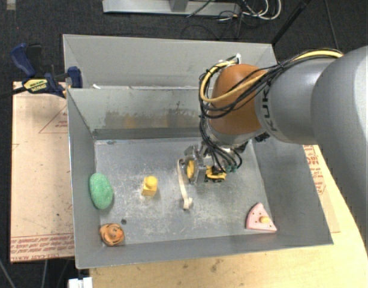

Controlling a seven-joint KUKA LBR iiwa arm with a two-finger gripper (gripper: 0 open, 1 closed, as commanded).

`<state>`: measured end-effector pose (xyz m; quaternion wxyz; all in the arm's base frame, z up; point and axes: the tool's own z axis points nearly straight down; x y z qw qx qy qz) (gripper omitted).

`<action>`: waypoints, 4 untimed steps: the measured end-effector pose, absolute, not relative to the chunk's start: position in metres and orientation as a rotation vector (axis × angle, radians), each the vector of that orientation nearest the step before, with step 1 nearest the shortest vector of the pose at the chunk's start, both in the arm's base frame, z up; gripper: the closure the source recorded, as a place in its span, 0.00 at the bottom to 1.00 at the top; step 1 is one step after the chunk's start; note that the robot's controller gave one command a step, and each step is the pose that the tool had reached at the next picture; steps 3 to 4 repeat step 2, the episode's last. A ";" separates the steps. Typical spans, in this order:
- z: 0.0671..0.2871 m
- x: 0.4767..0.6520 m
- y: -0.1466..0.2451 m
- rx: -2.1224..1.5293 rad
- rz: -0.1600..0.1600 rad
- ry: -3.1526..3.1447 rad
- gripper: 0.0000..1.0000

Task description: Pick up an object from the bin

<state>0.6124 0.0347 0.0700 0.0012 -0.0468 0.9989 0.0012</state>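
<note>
Tool (pixel 187 194) near small yellow lump (pixel 149 186), pink wedge (pixel 260 218) well apart.

I read the floor of the bin (pixel 82 161) as mostly bare metal. The widest open stretch runs along the back wall, and another crosses the front between the small yellow block (pixel 149 186) and the pink wedge (pixel 260 218) in the front right corner. The left side is tighter: a green oval lump (pixel 102 191) lies near the left wall, with an orange-brown round thing (pixel 112 234) in the front left corner. The arm (pixel 304 101) and its orange-covered wrist (pixel 235 98) hang over the centre-right and block that approach.
</note>
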 end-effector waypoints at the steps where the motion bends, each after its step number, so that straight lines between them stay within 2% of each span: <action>1: 0.070 0.612 0.035 -0.147 0.004 3.136 0.00; 2: 0.071 0.613 0.035 -0.147 0.004 3.134 1.00; 4: 0.071 0.613 0.035 -0.147 0.004 3.134 1.00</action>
